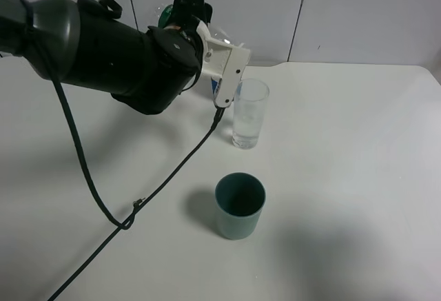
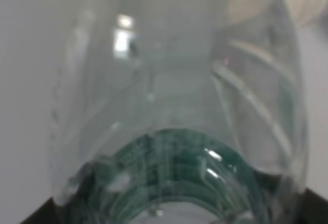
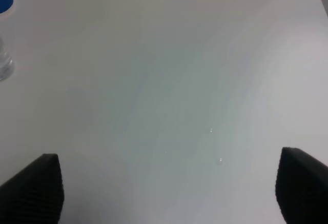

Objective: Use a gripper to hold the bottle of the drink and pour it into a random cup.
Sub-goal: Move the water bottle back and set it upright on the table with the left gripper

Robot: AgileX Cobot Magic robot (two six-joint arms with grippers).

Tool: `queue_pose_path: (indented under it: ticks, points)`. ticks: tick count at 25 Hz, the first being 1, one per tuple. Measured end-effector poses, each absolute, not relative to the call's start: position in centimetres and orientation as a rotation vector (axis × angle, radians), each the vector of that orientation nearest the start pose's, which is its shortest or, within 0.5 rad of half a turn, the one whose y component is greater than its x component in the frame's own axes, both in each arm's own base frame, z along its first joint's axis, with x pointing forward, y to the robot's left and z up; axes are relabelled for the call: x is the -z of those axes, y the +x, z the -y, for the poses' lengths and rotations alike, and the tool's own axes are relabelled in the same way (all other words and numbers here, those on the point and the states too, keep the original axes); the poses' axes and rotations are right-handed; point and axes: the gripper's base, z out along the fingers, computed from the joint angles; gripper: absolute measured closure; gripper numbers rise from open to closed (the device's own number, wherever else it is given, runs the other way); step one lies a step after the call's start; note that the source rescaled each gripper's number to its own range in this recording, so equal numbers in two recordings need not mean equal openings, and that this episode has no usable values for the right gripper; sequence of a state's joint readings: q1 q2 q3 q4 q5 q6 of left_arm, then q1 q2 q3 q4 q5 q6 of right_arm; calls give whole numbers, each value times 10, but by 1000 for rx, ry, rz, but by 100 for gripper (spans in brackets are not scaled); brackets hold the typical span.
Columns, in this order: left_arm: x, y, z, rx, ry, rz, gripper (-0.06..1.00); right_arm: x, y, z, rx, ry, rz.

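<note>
Cups in clear sight number two: clear cup [image 1: 249, 113] far, teal cup [image 1: 239, 204] near. One bottle [image 2: 174, 106] sits clamped in the left gripper [image 1: 226, 84], which overlaps the far cup's left rim; right gripper [image 3: 169, 190] stands apart.

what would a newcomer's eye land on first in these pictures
The bulky black arm fills the upper left of the overhead view, reaching toward a tall clear glass. A teal cup stands apart from the glass, nearer the camera. In the left wrist view a clear bottle with a green ring fills the picture.
</note>
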State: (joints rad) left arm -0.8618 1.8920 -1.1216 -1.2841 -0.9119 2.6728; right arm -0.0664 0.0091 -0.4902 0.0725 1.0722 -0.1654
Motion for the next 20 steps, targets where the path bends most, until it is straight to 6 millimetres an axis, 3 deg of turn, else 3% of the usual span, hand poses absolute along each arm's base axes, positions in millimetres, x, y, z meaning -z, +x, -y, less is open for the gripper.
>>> queue_pose_path:
  ticks: [9,20]
  points:
    - [-238,302,250,-1107,1380,-1336,94,-274,-3,-6,55,-106,-2070]
    - [-290,285,249,-509,939,-1499,94,-274,-3,-6,55,-106,-2070]
